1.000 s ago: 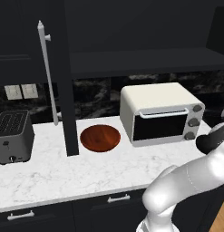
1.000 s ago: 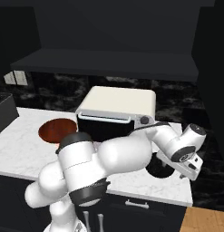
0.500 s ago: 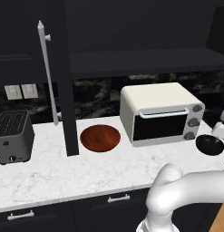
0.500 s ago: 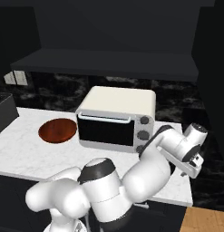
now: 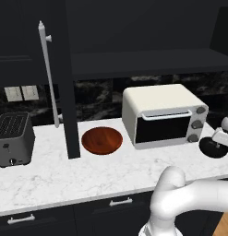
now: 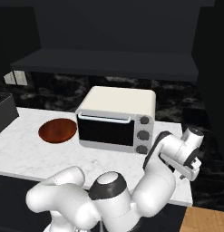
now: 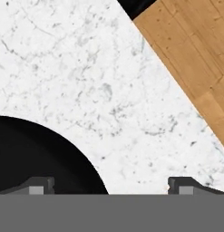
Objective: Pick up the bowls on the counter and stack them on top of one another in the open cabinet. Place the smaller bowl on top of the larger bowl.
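My hand point(image 7: 111, 186) hung just above the white marble bench point(image 7: 109, 90), looking straight down, with its two dark fingertips point(image 7: 38, 186) spread wide apart and nothing between them. One tip sat over the small black bowl point(image 7: 36, 156); the other sat over bare marble beside it, so the rim ran between the two.

That smaller bowl stood near the right end of the bench point(image 5: 51, 175), to the right of the cream toaster oven point(image 5: 164, 115), close to where the wooden floor point(image 7: 190, 50) began. It looked round, plain and matte black, with no pattern I could make out. I judged it rigid and fairly light, probably smooth enough to slip, so a pinch across the rim wall, one tip inside and one outside, seemed the sound place to hold it.

The larger bowl point(image 5: 102, 140) lay well apart from it, left of the oven and just beside the tall open cabinet door point(image 5: 69, 92). It was wide, shallow, reddish-brown and glossy like polished wood. I judged it stiff too, but its low, flaring rim would give less to grip. The dark cabinet shelf point(image 6: 104, 61) ran above the oven.
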